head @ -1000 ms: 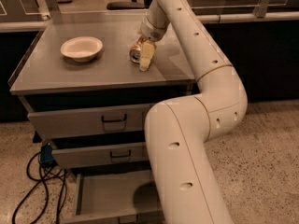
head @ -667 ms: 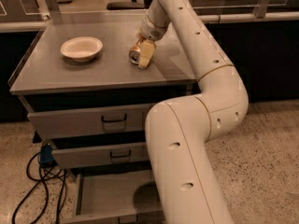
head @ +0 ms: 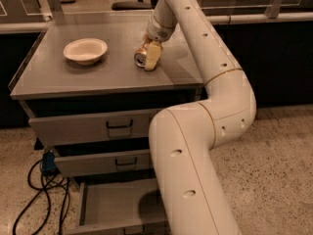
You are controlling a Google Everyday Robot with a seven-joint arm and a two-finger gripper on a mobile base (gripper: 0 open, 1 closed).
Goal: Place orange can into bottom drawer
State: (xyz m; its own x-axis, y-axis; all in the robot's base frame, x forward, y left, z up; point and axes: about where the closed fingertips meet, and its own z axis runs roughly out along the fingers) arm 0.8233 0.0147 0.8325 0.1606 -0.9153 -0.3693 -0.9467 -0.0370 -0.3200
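— Where is the gripper [head: 147, 57] found, and how is it set?

— It is seen low over the right part of the cabinet top [head: 98, 82]; it appears to be clamped on the orange can [head: 141, 57]; one pale finger [head: 153, 58] is pressed against the can's right flank, and the other is hidden behind it.

— How is the can laid?

— It is held tilted, nearly on its side; its silver end is turned towards the front left, so the long axis is judged to run from front left to back right, across the grip; whether it is touching the top or is just clear of it cannot be told.

— What else is noted nearby?

— A white bowl [head: 85, 50] is set well apart to the left; two upper drawers [head: 93, 126] are shown closed below the top.

— And the goal?

— The bottom drawer [head: 112, 204] is pulled open at floor level, below and in front of the can; part of it is covered by the arm [head: 195, 146]; a lift, a pull forward past the cabinet's front edge and a long descent are judged to be needed.
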